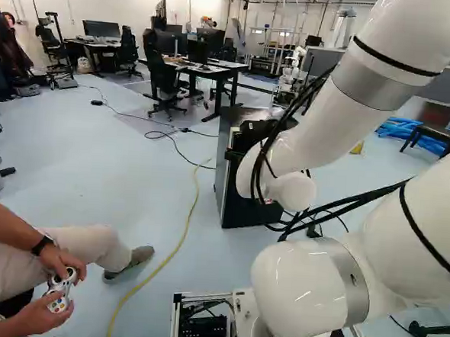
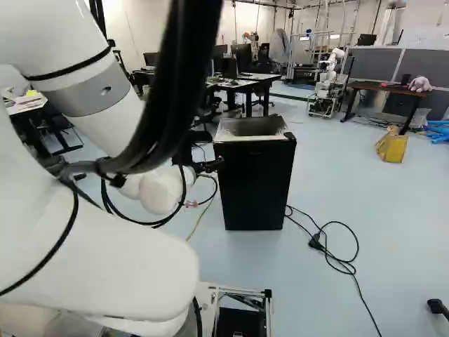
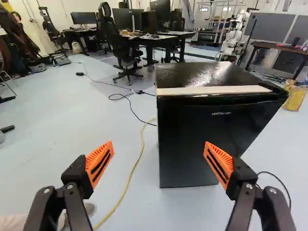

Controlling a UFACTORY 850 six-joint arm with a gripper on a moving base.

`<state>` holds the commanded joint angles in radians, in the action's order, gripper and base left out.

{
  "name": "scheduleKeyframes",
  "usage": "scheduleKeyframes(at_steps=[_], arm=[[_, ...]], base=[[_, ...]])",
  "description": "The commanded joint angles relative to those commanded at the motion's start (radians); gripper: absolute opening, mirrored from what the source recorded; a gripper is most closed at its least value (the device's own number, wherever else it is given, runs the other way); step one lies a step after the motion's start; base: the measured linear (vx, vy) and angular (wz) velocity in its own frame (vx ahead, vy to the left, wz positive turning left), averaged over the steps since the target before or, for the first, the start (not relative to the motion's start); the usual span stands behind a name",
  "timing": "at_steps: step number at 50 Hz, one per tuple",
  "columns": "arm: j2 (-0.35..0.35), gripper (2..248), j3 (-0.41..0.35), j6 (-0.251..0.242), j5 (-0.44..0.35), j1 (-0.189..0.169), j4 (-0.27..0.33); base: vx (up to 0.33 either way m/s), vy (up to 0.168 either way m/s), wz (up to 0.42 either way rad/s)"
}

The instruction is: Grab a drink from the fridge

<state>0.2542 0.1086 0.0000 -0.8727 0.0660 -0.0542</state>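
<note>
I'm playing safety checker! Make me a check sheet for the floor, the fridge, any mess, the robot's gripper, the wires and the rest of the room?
Surface: pale floor, with the fridge standing upright on it.
Job's things: the fridge is black and its door looks shut; drink: nothing seen.
Clutter: a pale strip along the front of the fridge's top.
Gripper: open, nothing held, facing the fridge.
Cables: a yellow cable and a black cable lie on the floor, on opposite sides of the fridge; more run along the arm.
Surroundings: desks, chairs and another robot farther back.
</note>
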Motion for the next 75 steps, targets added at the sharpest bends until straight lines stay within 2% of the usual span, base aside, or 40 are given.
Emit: scheduleKeyframes(at_steps=[35,75], arm=[[-0.089,247,0.076,0.000,0.000,0.108,-0.148],[-0.319,247,0.194,0.000,0.000,0.221,-0.342]], base=[[0.000,0.000,0.000],[0.000,0.000,0.000]])
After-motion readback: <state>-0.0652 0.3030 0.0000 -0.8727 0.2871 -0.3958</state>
